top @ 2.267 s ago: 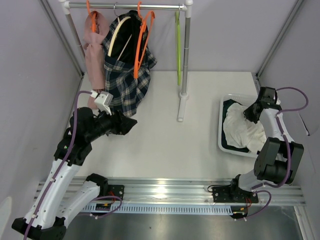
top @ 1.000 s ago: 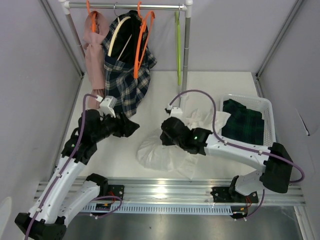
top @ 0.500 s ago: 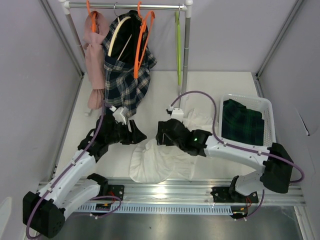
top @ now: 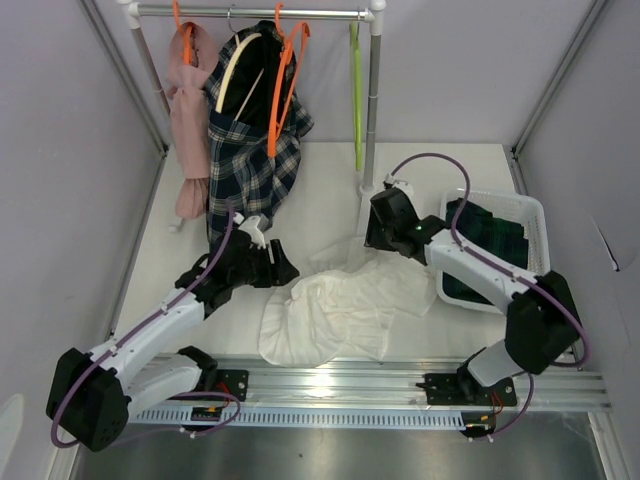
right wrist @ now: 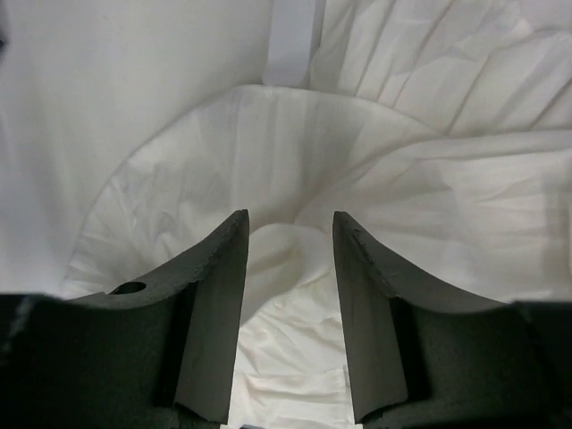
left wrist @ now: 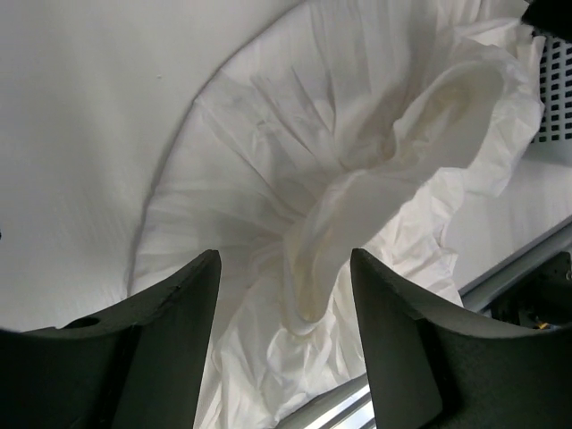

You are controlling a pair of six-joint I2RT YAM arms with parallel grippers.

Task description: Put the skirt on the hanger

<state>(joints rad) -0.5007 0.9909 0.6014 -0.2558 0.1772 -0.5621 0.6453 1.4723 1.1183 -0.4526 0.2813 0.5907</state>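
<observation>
The dark green tartan skirt lies in the white basket at the right, partly hidden by my right arm. The lime-green hanger hangs empty on the rail, next to the rack post. My left gripper is open just left of a white ruffled garment spread on the table; its view shows the open gripper over that cloth. My right gripper is open and empty above the garment's far edge, by the rack foot; its view shows the gripper over white cloth.
The rack post's foot stands mid-table and also shows in the right wrist view. A navy-and-white checked garment on an orange hanger, a pink garment and a cream hanger hang at the back left. The metal rail runs along the near edge.
My right gripper dragged the white garment out of the basket onto the table, uncovering the skirt, let go and drew back toward the rack foot. My left gripper moved right toward the garment.
</observation>
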